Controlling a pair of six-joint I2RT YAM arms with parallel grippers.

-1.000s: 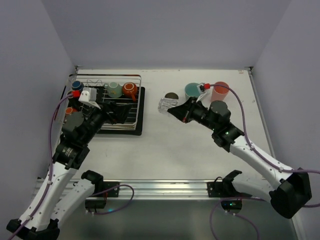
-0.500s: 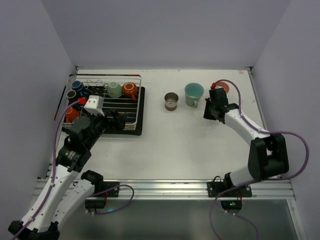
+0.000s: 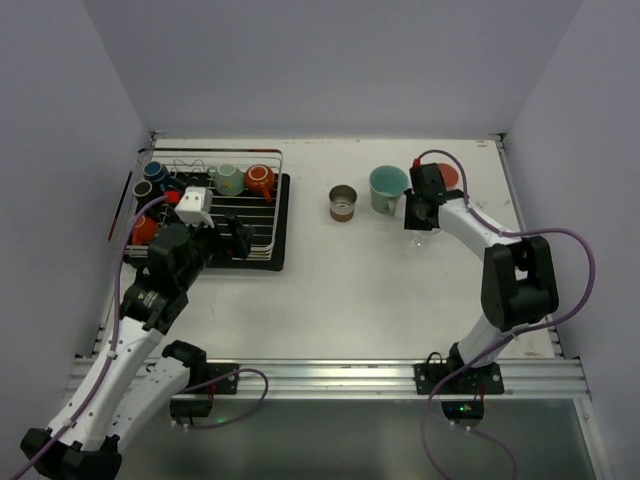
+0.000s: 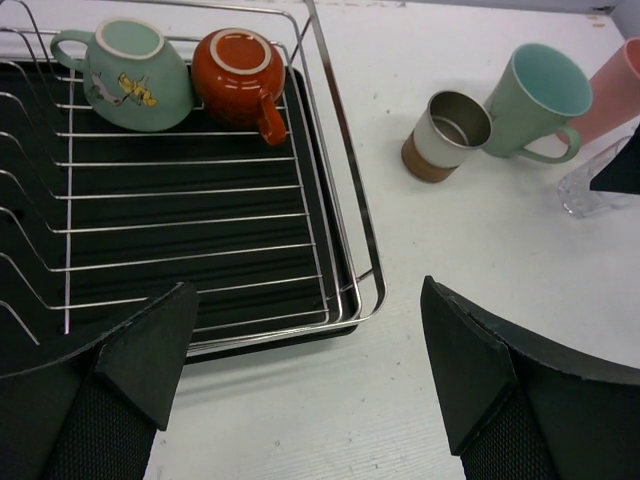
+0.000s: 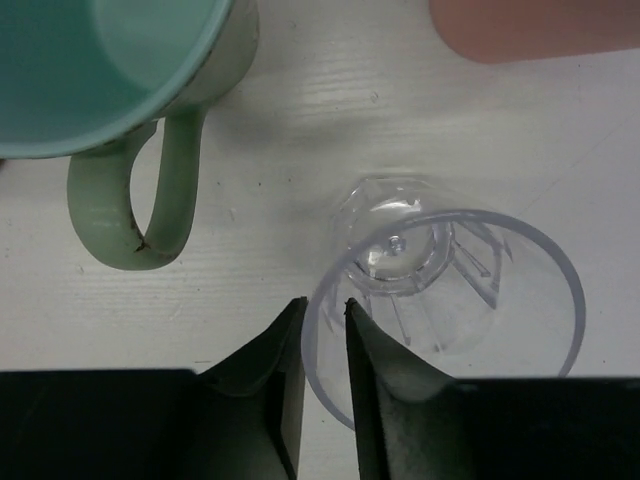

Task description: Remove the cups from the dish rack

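Observation:
The dish rack (image 3: 276,214), silver wire over a black tray, stands at the left and holds a teal mug (image 3: 228,178), an orange mug (image 3: 260,179), a blue cup (image 3: 152,171), a dark cup (image 3: 143,188) and another orange cup (image 3: 142,229). My right gripper (image 3: 420,219) is opening on the rim of the clear glass (image 5: 450,300), one finger inside and one outside; the glass is upright at the table, beside a teal mug (image 5: 130,60) and the pink tumbler (image 5: 540,25). My left gripper (image 4: 310,350) is open and empty over the rack's near right corner (image 4: 345,250).
A metallic cup (image 3: 343,202) stands on the table left of the teal mug (image 3: 387,187) and pink tumbler (image 3: 447,176). White walls close the table at the back and both sides. A rail runs along the near edge.
My right gripper carried the clear glass from the table's middle to the right and brought it down beside the teal mug and pink tumbler. My left gripper came down lower over the rack's near right corner.

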